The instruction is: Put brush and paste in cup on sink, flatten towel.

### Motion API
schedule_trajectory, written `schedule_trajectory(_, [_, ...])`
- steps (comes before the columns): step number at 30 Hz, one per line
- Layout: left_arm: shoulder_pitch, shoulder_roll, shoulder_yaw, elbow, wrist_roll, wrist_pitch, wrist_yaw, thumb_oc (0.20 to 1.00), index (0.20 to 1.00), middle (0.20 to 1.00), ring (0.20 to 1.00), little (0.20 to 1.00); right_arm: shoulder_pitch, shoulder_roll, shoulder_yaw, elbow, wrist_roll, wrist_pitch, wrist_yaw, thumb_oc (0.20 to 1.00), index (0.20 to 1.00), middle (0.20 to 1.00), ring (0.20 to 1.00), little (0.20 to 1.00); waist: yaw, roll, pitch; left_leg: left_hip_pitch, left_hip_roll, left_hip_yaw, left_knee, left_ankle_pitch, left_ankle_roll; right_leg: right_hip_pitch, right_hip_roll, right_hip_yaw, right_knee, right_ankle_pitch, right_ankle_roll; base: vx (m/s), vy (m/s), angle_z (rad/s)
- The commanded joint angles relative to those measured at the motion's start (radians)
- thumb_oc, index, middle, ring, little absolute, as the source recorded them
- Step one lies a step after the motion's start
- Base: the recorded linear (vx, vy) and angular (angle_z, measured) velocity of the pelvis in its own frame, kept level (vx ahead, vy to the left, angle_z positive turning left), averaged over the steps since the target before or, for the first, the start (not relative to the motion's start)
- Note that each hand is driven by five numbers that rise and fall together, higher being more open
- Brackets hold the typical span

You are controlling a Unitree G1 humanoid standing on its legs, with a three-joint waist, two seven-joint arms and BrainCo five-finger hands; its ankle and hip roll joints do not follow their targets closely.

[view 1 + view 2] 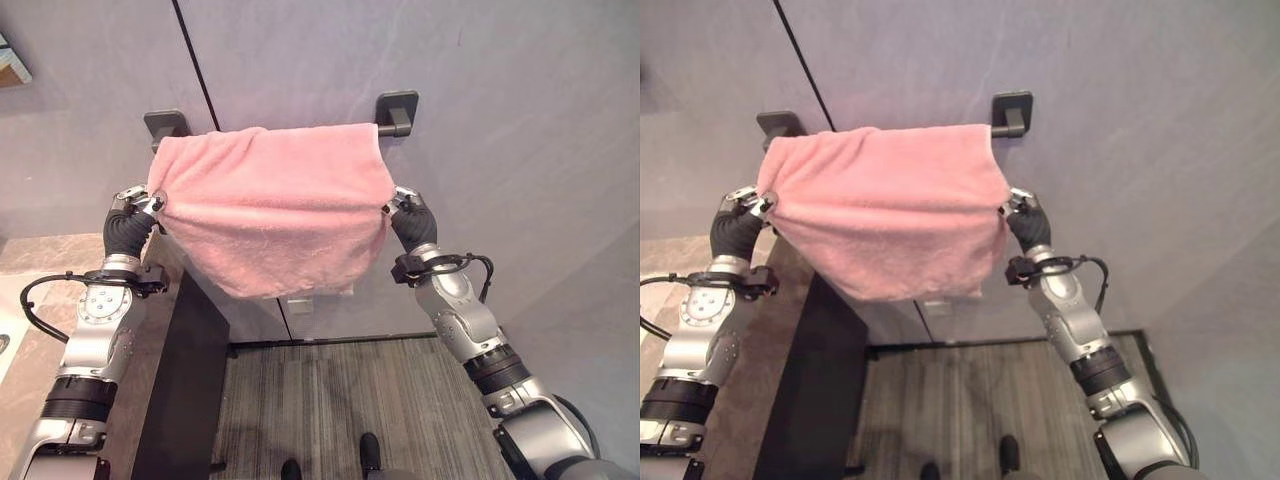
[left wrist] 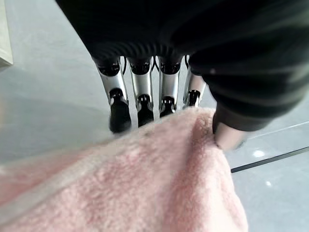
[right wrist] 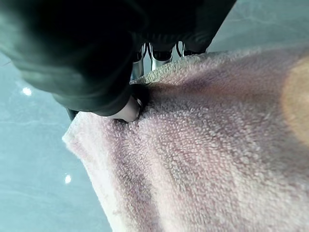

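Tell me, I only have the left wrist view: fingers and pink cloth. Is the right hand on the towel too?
Observer: Yes. The right hand pinches the pink towel at its right edge, thumb pressed into the cloth.
Operator: Where does the towel hang?
Observer: Over a dark wall bar, draped between its two brackets.
Operator: Is it flat yet?
Observer: No. Both side edges are drawn outward at the left hand and the right one, and the lower part narrows to a rounded hem.
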Motion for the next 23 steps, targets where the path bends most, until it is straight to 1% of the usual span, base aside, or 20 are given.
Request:
schedule_trajectory(1, [-0.031,0.107,0.003,0.055,0.09,-0.002,0.031,1.0,1.0,1.0,1.0,1.0,-0.036,-0.018,-0.071,0.021,-0.032,-0.025,-0.016,1.0,1.0,1.0,1.0,1.0,0.008,-0.035,-0.038,0.04,-0.016,-0.01,0.004,-0.05,-0.014,0.121,-0.074,-0.017,0.007,-0.139,0.095,0.0,0.0,0.0])
schedule_trajectory(2, [0.005,0.113,0.006,0.051,0.121,0.019,0.007,1.0,1.0,1.0,1.0,1.0,-0.008,-0.045,-0.082,0.017,-0.058,-0.003,-0.006,1.0,1.0,1.0,1.0,1.0,0.007,-0.034,-0.042,0.046,-0.015,-0.009,0.004,-0.051,-0.014,0.128,-0.074,-0.017,0.007,-0.139,0.095,0.0,0.0,0.0])
schedule_trajectory(5, [0.088,0.105,0.018,0.042,0.175,0.043,-0.028,1.0,1.0,1.0,1.0,1.0,0.038,-0.084,-0.106,0.032,-0.102,0.024,0.017,1.0,1.0,1.0,1.0,1.0,0.005,-0.03,-0.05,0.061,-0.016,-0.009,0.004,-0.055,-0.013,0.144,-0.075,-0.019,0.007,-0.144,0.096,0.0,0.0,0.0])
schedule_trajectory(6, [0.14,0.09,0.028,0.042,0.179,0.053,-0.057,1.0,1.0,1.0,1.0,1.0,0.065,-0.11,-0.123,0.041,-0.122,0.035,0.027,1.0,1.0,1.0,1.0,1.0,0.004,-0.028,-0.057,0.07,-0.015,-0.008,0.004,-0.057,-0.013,0.154,-0.074,-0.021,0.007,-0.147,0.096,0.0,0.0,0.0])
schedule_trajectory(8, [0.202,0.036,0.037,0.067,0.211,0.068,-0.063,1.0,1.0,1.0,1.0,1.0,0.115,-0.124,-0.153,0.066,-0.15,0.042,0.034,1.0,1.0,1.0,1.0,1.0,0.001,-0.027,-0.064,0.081,-0.014,-0.01,0.004,-0.057,-0.014,0.168,-0.074,-0.023,0.007,-0.149,0.094,-0.04,-0.008,0.01])
schedule_trajectory(9, [0.199,0.006,0.028,0.118,0.218,0.069,-0.061,1.0,1.0,1.0,1.0,1.0,0.132,-0.124,-0.159,0.069,-0.156,0.038,0.036,1.0,1.0,1.0,1.0,1.0,-0.004,-0.026,-0.067,0.084,-0.013,-0.011,0.004,-0.057,-0.014,0.171,-0.074,-0.024,0.007,-0.15,0.093,-0.04,-0.004,0.02])
schedule_trajectory(10, [0.214,-0.029,0.031,0.132,0.22,0.067,-0.054,1.0,1.0,1.0,1.0,1.0,0.155,-0.122,-0.172,0.077,-0.168,0.036,0.036,1.0,1.0,1.0,1.0,1.0,-0.008,-0.025,-0.068,0.086,-0.013,-0.012,0.004,-0.057,-0.014,0.174,-0.073,-0.027,0.007,-0.15,0.091,-0.07,0.001,0.05])
schedule_trajectory(11, [0.244,-0.089,0.035,0.167,0.216,0.07,-0.05,1.0,1.0,1.0,1.0,1.0,0.206,-0.123,-0.197,0.085,-0.206,0.035,0.031,1.0,1.0,1.0,1.0,1.0,-0.012,-0.025,-0.069,0.088,-0.012,-0.015,0.004,-0.055,-0.014,0.176,-0.073,-0.028,0.011,-0.151,0.088,-0.09,0.003,0.06])
schedule_trajectory(12, [0.261,-0.122,0.036,0.192,0.219,0.069,-0.048,1.0,1.0,1.0,1.0,1.0,0.241,-0.12,-0.215,0.092,-0.232,0.029,0.028,1.0,1.0,1.0,1.0,1.0,-0.016,-0.024,-0.07,0.089,-0.012,-0.017,0.004,-0.053,-0.014,0.177,-0.072,-0.03,0.012,-0.15,0.087,-0.22,0.019,0.04])
schedule_trajectory(13, [0.325,-0.264,0.037,0.297,0.217,0.059,-0.033,1.0,1.0,1.0,1.0,1.0,0.394,-0.108,-0.24,0.144,-0.361,0.021,0.037,1.0,1.0,1.0,1.0,1.0,-0.028,-0.023,-0.065,0.076,-0.011,-0.022,0.004,-0.04,-0.013,0.165,-0.074,-0.033,0.012,-0.14,0.085,-0.18,0.017,0.1])
schedule_trajectory(14, [0.325,-0.265,0.036,0.298,0.217,0.057,-0.033,1.0,1.0,1.0,1.0,1.0,0.396,-0.108,-0.241,0.144,-0.362,0.021,0.037,1.0,1.0,1.0,1.0,1.0,-0.028,-0.023,-0.067,0.076,-0.011,-0.022,0.004,-0.04,-0.013,0.165,-0.074,-0.033,0.012,-0.14,0.085,-0.24,0.014,0.14])
schedule_trajectory(15, [0.341,-0.309,0.03,0.365,0.226,0.051,-0.034,1.0,1.0,1.0,1.0,1.0,0.456,-0.101,-0.231,0.195,-0.383,0.02,0.054,1.0,1.0,1.0,1.0,1.0,-0.031,-0.026,-0.059,0.064,-0.011,-0.024,0.004,-0.032,-0.014,0.152,-0.074,-0.03,0.011,-0.132,0.085,-0.16,0.0,0.09])
schedule_trajectory(16, [0.355,-0.348,0.014,0.432,0.227,0.047,-0.034,1.0,1.0,1.0,1.0,1.0,0.493,-0.075,-0.226,0.263,-0.359,0.015,0.068,1.0,1.0,1.0,1.0,1.0,-0.035,-0.026,-0.054,0.051,-0.011,-0.026,0.004,-0.026,-0.014,0.139,-0.074,-0.027,0.009,-0.124,0.086,-0.16,0.0,0.01])
schedule_trajectory(17, [0.355,-0.349,0.014,0.433,0.227,0.046,-0.034,1.0,1.0,1.0,1.0,1.0,0.492,-0.075,-0.226,0.265,-0.359,0.014,0.068,1.0,1.0,1.0,1.0,1.0,-0.034,-0.026,-0.055,0.051,-0.011,-0.026,0.004,-0.026,-0.014,0.138,-0.074,-0.027,0.009,-0.124,0.086,-0.14,-0.005,-0.04])
schedule_trajectory(18, [0.364,-0.389,0.003,0.511,0.213,0.047,-0.031,1.0,1.0,1.0,1.0,1.0,0.518,-0.037,-0.227,0.36,-0.315,0.003,0.074,1.0,1.0,1.0,1.0,1.0,-0.038,-0.029,-0.049,0.036,-0.01,-0.029,0.004,-0.019,-0.015,0.126,-0.073,-0.025,0.007,-0.118,0.086,-0.08,-0.014,-0.02])
schedule_trajectory(19, [0.374,-0.406,0.0,0.529,0.196,0.044,-0.03,1.0,1.0,1.0,1.0,1.0,0.53,-0.014,-0.232,0.414,-0.286,-0.003,0.07,1.0,1.0,1.0,1.0,1.0,-0.037,-0.032,-0.047,0.032,-0.009,-0.032,0.004,-0.017,-0.016,0.123,-0.073,-0.025,0.007,-0.117,0.086,-0.09,-0.019,-0.04])
schedule_trajectory(20, [0.38,-0.414,-0.002,0.532,0.186,0.042,-0.033,1.0,1.0,1.0,1.0,1.0,0.537,-0.005,-0.233,0.424,-0.269,-0.009,0.077,1.0,1.0,1.0,1.0,1.0,-0.038,-0.034,-0.046,0.03,-0.009,-0.033,0.004,-0.017,-0.016,0.122,-0.073,-0.025,0.007,-0.116,0.086,0.0,0.0,0.0])
schedule_trajectory(21, [0.388,-0.427,-0.009,0.549,0.175,0.04,-0.034,1.0,1.0,1.0,1.0,1.0,0.543,0.014,-0.232,0.486,-0.23,-0.015,0.084,1.0,1.0,1.0,1.0,1.0,-0.038,-0.037,-0.045,0.03,-0.008,-0.037,0.004,-0.017,-0.016,0.124,-0.073,-0.025,0.007,-0.114,0.086,0.0,0.0,0.0])
schedule_trajectory(23, [0.388,-0.432,-0.017,0.567,0.176,0.041,-0.033,1.0,1.0,1.0,1.0,1.0,0.542,0.018,-0.222,0.512,-0.233,-0.019,0.087,1.0,1.0,1.0,1.0,1.0,-0.038,-0.039,-0.045,0.031,-0.008,-0.038,0.004,-0.017,-0.017,0.126,-0.073,-0.026,0.007,-0.113,0.086,0.0,0.0,0.0])
